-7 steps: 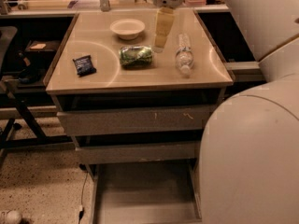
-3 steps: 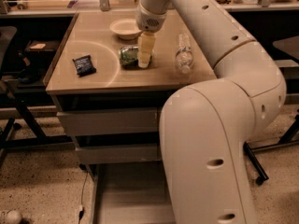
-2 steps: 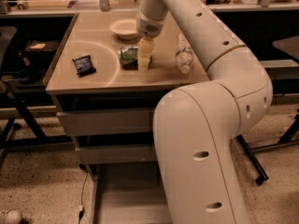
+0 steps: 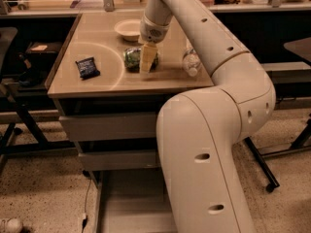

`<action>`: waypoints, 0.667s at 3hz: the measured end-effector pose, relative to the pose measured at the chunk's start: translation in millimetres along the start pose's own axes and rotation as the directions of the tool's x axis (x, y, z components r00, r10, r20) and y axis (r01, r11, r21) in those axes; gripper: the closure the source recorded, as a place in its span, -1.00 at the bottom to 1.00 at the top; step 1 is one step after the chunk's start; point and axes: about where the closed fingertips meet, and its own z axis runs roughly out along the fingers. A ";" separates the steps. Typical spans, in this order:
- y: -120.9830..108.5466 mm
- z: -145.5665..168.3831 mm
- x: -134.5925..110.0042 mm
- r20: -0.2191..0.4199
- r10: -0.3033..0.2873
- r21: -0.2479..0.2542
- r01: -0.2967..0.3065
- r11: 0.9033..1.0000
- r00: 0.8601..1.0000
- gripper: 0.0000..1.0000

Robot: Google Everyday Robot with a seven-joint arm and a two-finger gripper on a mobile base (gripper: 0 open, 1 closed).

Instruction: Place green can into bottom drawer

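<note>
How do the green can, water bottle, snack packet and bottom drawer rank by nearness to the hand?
1. green can, right at the hand, mid-table.
2. water bottle, image right.
3. snack packet, image left.
4. bottom drawer, low, pulled open.

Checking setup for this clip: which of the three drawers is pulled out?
The bottom drawer; the top drawer and middle drawer are shut. The gripper is at the green can on the tabletop.

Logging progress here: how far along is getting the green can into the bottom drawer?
Done: the bottom drawer stands pulled out. In hand: the gripper is down at the green can, which lies on the table. Left: lifting the can, carrying it down and setting it in the drawer.
</note>
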 end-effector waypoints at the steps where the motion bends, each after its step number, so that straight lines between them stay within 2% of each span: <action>1: -0.2 0.2 -0.1 0.000 0.000 0.001 0.000 1.000 1.000 -0.17; 2: -0.2 0.2 -0.1 0.000 0.000 0.001 0.000 1.000 1.000 0.30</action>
